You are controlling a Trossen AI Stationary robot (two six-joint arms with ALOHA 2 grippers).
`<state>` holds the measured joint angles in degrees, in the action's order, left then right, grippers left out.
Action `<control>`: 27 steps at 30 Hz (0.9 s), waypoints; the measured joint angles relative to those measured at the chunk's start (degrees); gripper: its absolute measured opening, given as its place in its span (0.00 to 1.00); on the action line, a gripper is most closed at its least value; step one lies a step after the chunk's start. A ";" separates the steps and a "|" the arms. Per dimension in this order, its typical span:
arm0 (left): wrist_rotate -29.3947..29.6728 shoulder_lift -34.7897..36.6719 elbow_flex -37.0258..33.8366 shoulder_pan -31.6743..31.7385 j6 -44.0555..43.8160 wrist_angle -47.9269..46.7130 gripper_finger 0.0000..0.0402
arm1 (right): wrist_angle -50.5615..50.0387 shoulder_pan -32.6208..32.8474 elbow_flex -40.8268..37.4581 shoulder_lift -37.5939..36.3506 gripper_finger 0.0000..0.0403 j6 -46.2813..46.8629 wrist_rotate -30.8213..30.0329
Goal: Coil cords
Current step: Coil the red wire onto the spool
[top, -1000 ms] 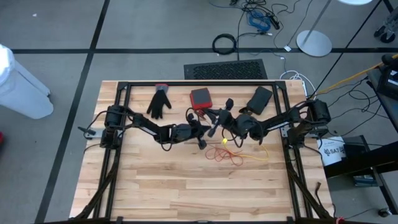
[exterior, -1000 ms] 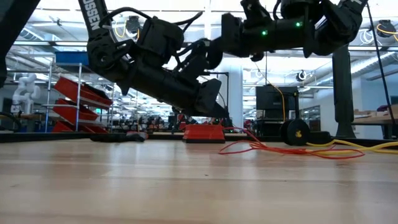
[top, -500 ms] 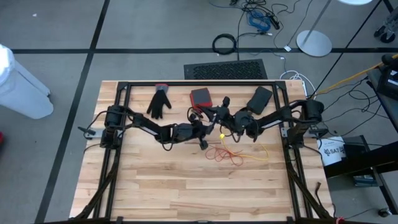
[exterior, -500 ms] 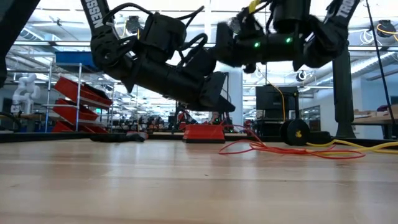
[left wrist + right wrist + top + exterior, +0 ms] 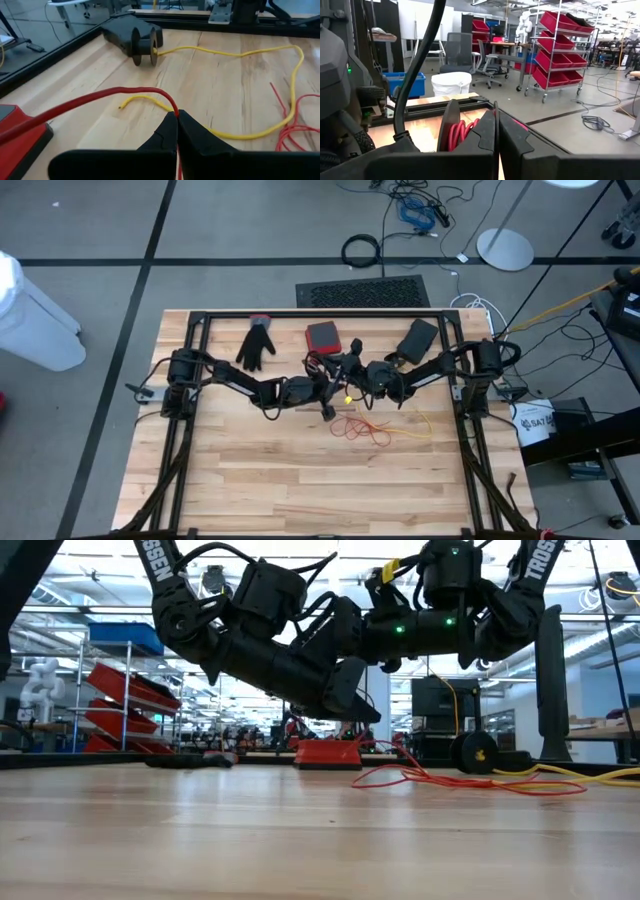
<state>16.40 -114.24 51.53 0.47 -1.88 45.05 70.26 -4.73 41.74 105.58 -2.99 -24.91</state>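
Near the middle of the table (image 5: 300,480), both arms meet above the wood. The left gripper (image 5: 177,117) is clamped on the red cord (image 5: 100,97); the right gripper (image 5: 496,117) is closed, with red loops beside its fingers. Most of the red cord and the yellow cord (image 5: 240,52) lie loose, so I judge the coiling only begun.

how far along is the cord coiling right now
Done: a few red loops show wound beside the right pincer.
In hand: the left pincer is shut on the red cord, held above the table; the right pincer is shut close by.
Left: much red cord lies in a loose tangle, and the yellow cord sprawls uncoiled across the wood.
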 joint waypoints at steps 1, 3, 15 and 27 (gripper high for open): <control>-0.10 0.03 0.00 0.00 -0.02 -0.28 0.00 | -0.12 0.02 -0.04 0.00 0.00 0.05 -0.01; -0.30 0.04 0.00 0.00 -0.29 -1.33 0.00 | -1.24 0.11 -0.05 -0.04 0.00 0.10 -0.07; -1.77 2.04 -0.70 -0.19 -3.56 -4.68 0.00 | -3.50 0.91 -0.11 -0.31 0.00 0.50 -0.68; -0.13 7.22 -1.29 -1.14 -4.42 -8.77 0.00 | -9.74 2.64 -0.11 -4.16 0.00 -0.86 -1.12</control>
<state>16.28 -107.01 50.24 -0.67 -6.30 36.28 60.53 -2.09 41.63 101.43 -3.85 -26.02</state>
